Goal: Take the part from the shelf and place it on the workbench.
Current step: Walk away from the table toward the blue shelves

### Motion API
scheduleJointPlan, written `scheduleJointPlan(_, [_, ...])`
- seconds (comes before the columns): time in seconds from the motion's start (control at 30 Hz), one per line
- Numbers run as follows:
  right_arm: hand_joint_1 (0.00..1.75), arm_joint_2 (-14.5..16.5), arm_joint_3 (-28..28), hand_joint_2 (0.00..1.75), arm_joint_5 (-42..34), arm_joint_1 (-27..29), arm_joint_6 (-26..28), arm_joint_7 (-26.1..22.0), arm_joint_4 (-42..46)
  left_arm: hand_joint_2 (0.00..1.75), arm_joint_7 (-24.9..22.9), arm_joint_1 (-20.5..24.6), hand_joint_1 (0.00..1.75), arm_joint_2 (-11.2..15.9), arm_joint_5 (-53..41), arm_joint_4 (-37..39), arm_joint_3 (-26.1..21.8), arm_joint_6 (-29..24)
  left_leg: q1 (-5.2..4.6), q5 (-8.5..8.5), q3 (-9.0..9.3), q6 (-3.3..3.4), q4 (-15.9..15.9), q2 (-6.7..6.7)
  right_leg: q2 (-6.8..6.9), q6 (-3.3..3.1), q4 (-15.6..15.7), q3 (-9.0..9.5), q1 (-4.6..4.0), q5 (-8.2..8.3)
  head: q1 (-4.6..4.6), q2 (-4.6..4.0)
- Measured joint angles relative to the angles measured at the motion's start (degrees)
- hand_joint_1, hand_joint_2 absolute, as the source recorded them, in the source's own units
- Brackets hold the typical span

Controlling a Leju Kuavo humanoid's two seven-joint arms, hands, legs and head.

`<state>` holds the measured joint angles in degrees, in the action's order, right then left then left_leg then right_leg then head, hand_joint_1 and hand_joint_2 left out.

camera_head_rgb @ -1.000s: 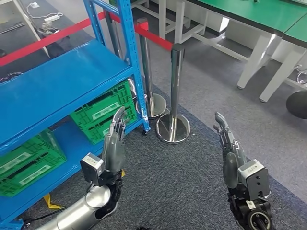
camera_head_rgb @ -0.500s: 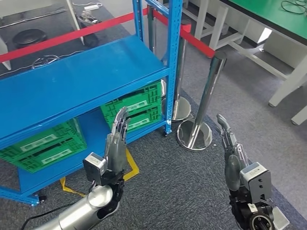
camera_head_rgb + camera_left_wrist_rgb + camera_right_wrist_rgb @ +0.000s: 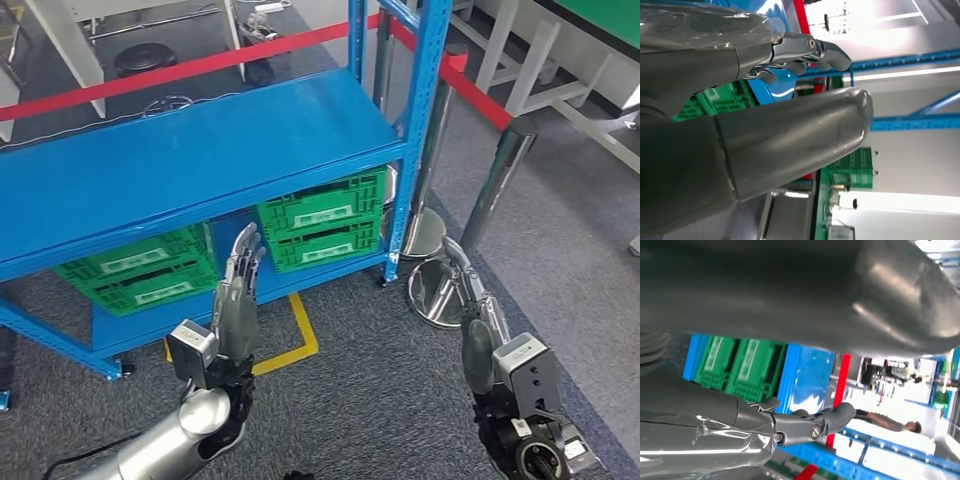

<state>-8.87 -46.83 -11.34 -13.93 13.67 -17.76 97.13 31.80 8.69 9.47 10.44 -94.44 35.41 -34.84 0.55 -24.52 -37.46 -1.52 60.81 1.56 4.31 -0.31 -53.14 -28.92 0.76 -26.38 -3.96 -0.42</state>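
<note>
While both arms are raised in front of the body, the left hand (image 3: 237, 305) and the right hand (image 3: 474, 310) hold nothing, fingers straight, close together and pointing forward, probably kept ready for a reach. The blue shelf (image 3: 196, 160) stretches across the 10 to 1 o'clock part of the head view. Its broad upper board carries nothing I can make out. Two stacks of two green crates (image 3: 321, 222) sit side by side on the low board beneath, at about 11 and 12 o'clock, likely stored there to hold the parts. Their contents are hidden, so I cannot tell where the part lies; inside a crate is my guess. Chrome barrier posts (image 3: 498, 185) with red belt stand at 1 o'clock beside the shelf's corner upright, fencing off the work zone. Judging by the empty hands, the pick is not yet begun.
</note>
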Motion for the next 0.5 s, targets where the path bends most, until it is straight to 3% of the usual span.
scheduleJointPlan(0.03, [0.00, 0.01, 0.01, 0.00, -0.01, -0.10, 0.08, -0.01, -0.04, 0.00, 0.01, 0.02, 0.00, -0.01, 0.00, 0.00, 0.00, 0.01, -0.20, 1.26, 2.04, 0.34, -3.78, 1.18, 0.58, 0.25, -0.08, 0.10, -0.15, -0.19, -0.01, 0.00])
scheduleJointPlan(0.1, [0.00, 0.02, 0.01, 0.00, -0.02, -0.19, 0.30, -0.01, -0.05, 0.00, 0.02, 0.07, 0.00, -0.02, -0.01, 0.00, 0.00, 0.03, -0.64, 1.87, 3.81, 1.10, -7.22, 2.40, 1.59, 0.80, -0.15, 0.33, -0.46, -0.53, 0.08, 0.00])
scheduleJointPlan(0.17, [0.00, 0.07, 0.02, 0.00, 0.00, -0.15, 0.48, -0.04, -0.05, 0.00, 0.00, 0.06, 0.00, 0.04, -0.01, -0.01, 0.00, 0.06, -0.65, 1.98, 3.82, 1.70, -7.27, 1.02, 2.44, 1.39, -0.11, 0.59, -0.51, -0.87, 0.20, 0.00])
scheduleJointPlan(0.23, [0.00, 0.12, 0.04, 0.00, 0.13, -0.13, 0.54, -0.16, -0.08, 0.00, -0.14, 0.13, 0.00, 0.10, 0.04, -0.04, 0.00, 0.23, -0.28, 2.12, 4.05, 2.24, -7.60, -0.25, 0.68, 1.96, -2.03, -0.07, -0.28, -2.48, 0.43, 0.00])
scheduleJointPlan(0.3, [0.00, 0.13, 0.06, 0.00, 0.34, 0.01, 0.55, -0.31, -0.16, 0.00, -0.34, 0.31, 0.00, 0.08, 0.18, -0.07, 0.00, 0.46, -0.04, 2.16, 4.22, 2.63, -7.74, -1.46, -2.56, 2.30, -8.86, -3.10, -0.09, -6.12, 0.90, 0.00])
scheduleJointPlan(0.37, [0.00, 0.13, 0.05, 0.00, 0.57, 0.33, 0.55, -0.37, -0.32, 0.00, -0.47, 0.40, 0.00, 0.04, 0.38, -0.05, 0.00, 0.55, -0.07, 2.14, 4.24, 2.80, -7.70, -2.89, -3.83, 2.43, -16.80, -6.92, -0.08, -8.99, 1.13, 0.00])
scheduleJointPlan(0.4, [0.00, 0.13, 0.04, 0.00, 0.72, 0.47, 0.57, -0.37, -0.40, 0.00, -0.50, 0.41, 0.00, 0.03, 0.47, -0.05, 0.00, 0.55, -0.08, 2.13, 4.29, 2.81, -7.67, -3.72, -4.00, 2.42, -18.39, -7.85, -0.07, -8.90, 1.15, 0.00])
scheduleJointPlan(0.43, [0.00, 0.13, 0.04, 0.00, 0.89, 0.56, 0.60, -0.36, -0.47, 0.00, -0.54, 0.43, 0.00, 0.03, 0.54, -0.04, 0.00, 0.55, -0.08, 2.11, 4.39, 2.79, -7.63, -4.57, -4.13, 2.35, -17.44, -7.61, -0.03, -7.56, 1.17, 0.00])
scheduleJointPlan(0.5, [0.00, 0.13, 0.08, 0.00, 1.20, 0.60, 0.72, -0.32, -0.55, 0.00, -0.58, 0.58, 0.00, 0.02, 0.62, -0.04, 0.00, 0.55, -0.02, 1.99, 4.60, 2.60, -7.47, -6.24, -5.59, 2.10, -10.02, -4.61, 0.22, -2.93, 1.25, 0.00])
